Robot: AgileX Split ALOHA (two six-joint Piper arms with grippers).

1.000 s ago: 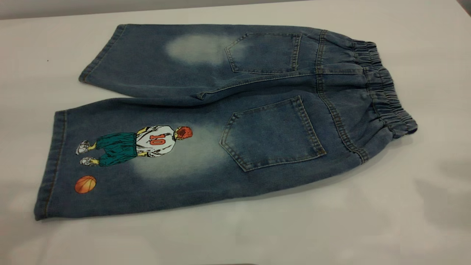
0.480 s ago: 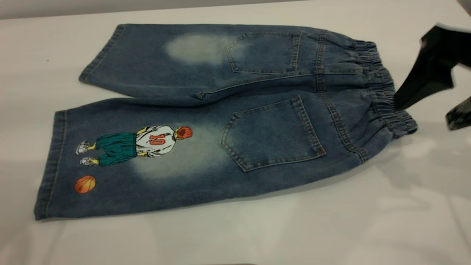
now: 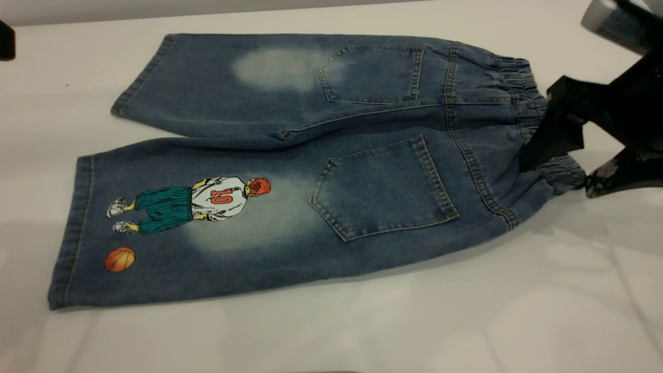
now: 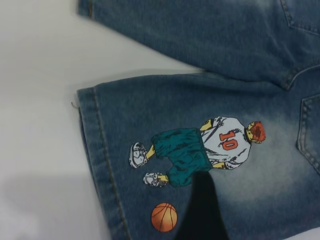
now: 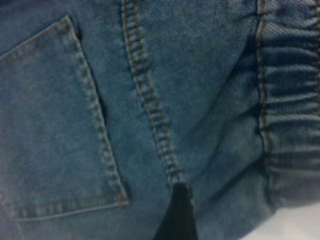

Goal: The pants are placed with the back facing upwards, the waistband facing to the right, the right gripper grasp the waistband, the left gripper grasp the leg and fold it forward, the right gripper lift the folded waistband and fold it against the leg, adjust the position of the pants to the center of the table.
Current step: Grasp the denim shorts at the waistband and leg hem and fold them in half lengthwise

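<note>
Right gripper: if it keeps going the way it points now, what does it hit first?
Most likely the waistband. The right gripper is open, one finger above the gathered denim, the other beyond its edge over the table. Height is unclear.

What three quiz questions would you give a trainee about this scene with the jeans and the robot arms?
1. Multiple choice: which part of the jeans does the open right gripper straddle?
A. the plain leg's hem
B. the waistband
C. the basketball print

2. True or false: the jeans are already folded in half on the table.

3. Fill in: the printed player wears a white shirt with the number ___.

Key: 1 B; 2 false, they lie spread flat with both back pockets showing; 3 10.
</note>
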